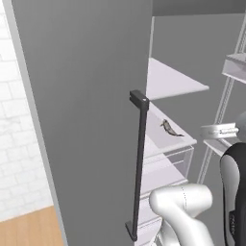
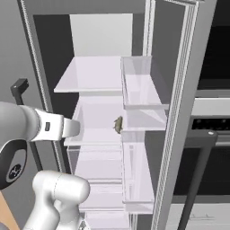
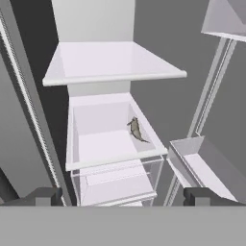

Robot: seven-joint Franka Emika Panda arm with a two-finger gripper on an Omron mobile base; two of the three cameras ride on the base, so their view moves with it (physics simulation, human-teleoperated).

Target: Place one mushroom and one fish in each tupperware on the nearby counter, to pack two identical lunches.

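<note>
The gripper [image 3: 123, 196] is spread wide with nothing between its fingertips, pointed into an open fridge. Left of the gripper, the grey fridge door [image 1: 86, 120] with its dark vertical handle [image 1: 138, 163] is seen swung open. Ahead and slightly above the gripper, an upper shelf [image 3: 113, 65] is seen, with a lower shelf [image 3: 103, 144] beneath it. The fish [image 3: 136, 129] is lying on that lower shelf, near its right edge, ahead of the gripper, well apart from it. Right of the gripper, door bins [image 3: 202, 166] are visible.
</note>
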